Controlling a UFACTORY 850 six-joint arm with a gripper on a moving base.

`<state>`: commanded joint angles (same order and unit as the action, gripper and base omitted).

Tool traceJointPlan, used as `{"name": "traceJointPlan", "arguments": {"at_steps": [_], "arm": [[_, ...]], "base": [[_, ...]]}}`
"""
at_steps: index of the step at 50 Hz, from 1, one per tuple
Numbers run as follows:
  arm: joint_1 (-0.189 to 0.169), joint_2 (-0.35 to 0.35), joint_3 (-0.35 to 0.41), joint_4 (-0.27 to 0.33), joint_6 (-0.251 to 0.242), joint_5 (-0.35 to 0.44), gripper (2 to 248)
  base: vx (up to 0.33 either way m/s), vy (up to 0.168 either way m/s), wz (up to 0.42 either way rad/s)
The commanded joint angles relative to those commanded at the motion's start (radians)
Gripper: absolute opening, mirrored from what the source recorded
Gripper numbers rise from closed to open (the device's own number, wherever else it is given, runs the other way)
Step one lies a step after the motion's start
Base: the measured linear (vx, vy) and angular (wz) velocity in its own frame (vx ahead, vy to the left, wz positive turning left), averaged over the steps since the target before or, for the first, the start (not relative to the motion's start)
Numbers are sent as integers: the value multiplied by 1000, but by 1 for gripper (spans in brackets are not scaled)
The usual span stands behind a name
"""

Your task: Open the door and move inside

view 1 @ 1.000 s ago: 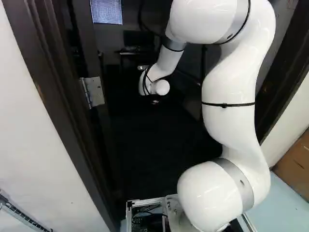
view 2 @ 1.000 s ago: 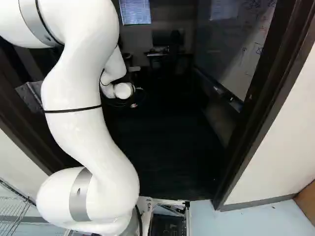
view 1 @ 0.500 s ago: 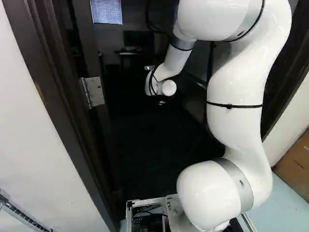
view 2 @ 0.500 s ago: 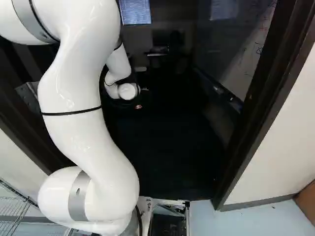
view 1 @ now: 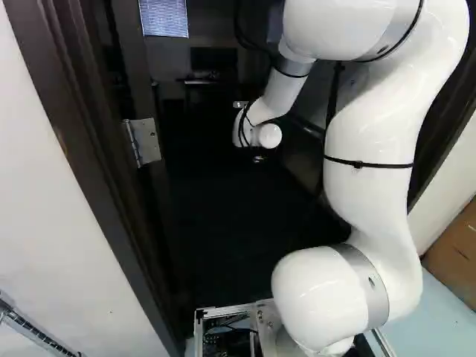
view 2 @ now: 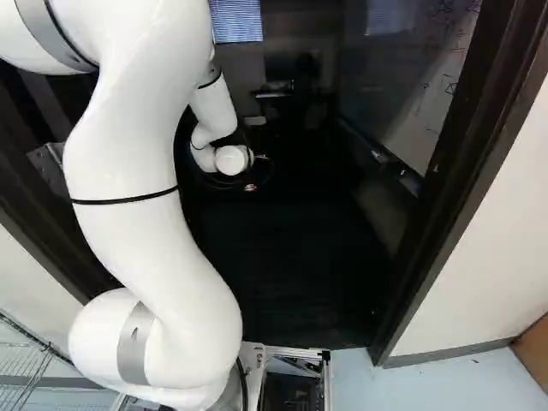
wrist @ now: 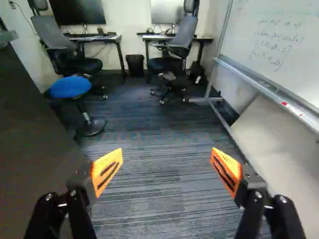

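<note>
We hold our black two-finger gripper [view 2: 250,187] inside the room, our white, jointed arm [view 1: 372,186] reaching through the dark brown door frame [view 2: 471,171]. In the wrist view, the gripper [wrist: 167,172] has its jaws spread wide, the angled orange pads [wrist: 106,158] well apart with nothing gripped between them. The dark, flat door [wrist: 35,144] stands open close beside one finger; we cannot tell whether they touch. Beyond the other finger, the white, metal-framed whiteboard [wrist: 249,30] stands off to the side, handwriting on its face. Under the jaws and ahead of them runs the dark grey-blue striped carpet [wrist: 164,199]. Farther ahead, on the door's side, we see a round, blue-topped stool [wrist: 70,87] with a dark base, and behind it a dark, high-backed office chair [wrist: 55,37]. Well ahead of the gap between the jaws sits a small black waste bin [wrist: 134,64].
</note>
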<state>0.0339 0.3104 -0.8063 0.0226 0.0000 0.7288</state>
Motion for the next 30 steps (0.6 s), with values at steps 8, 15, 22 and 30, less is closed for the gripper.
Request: {"name": "traceJointPlan", "arguments": {"at_steps": [8, 15, 22, 30], "arm": [[-24, -5, 6, 0, 0, 0, 247], [-43, -10, 13, 0, 0, 0, 247], [-59, -25, 30, 0, 0, 0, 247], [-73, -48, 57, 7, 0, 0, 247]], "base": [[0, 0, 0], [0, 0, 0], [0, 0, 0], [0, 0, 0]]}}
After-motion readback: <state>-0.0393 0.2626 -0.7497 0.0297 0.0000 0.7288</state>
